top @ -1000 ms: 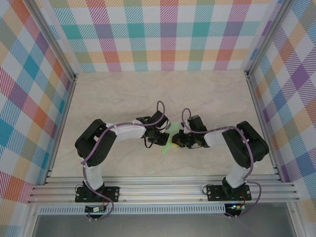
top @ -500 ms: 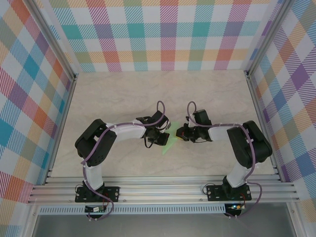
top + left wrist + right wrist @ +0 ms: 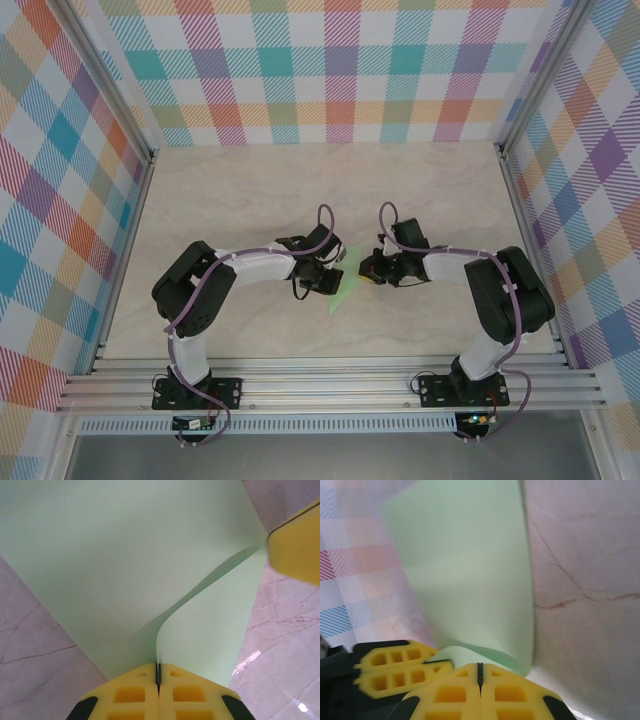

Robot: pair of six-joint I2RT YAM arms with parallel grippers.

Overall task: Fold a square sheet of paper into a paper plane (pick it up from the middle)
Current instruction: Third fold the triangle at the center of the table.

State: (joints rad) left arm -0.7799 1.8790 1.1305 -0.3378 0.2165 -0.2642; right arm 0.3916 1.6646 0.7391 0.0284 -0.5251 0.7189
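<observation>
Square sheet of paper (image 3: 343,287), top view: pale green, at table (image 3: 300,190) centre, between the two tools. Left gripper (image 3: 325,275) sits at its 9 o'clock, right gripper (image 3: 372,268) at its 2 o'clock.

Left wrist view: sheet (image 3: 125,555) is raised and bowed into one soft fold. Its edge runs into the seam of the left gripper (image 3: 158,672), whose pads are pressed together on it. A right-gripper pad (image 3: 297,545) meets the sheet's corner at 2 o'clock.

Right wrist view: right gripper (image 3: 480,672) is closed, but not nipping the sheet (image 3: 470,570). Left fingers (image 3: 395,667) lie at 8 o'clock.

Progress, judged: early. One bend is forming, with no sharp crease or dart shape yet.

No legible writing or brands.
</observation>
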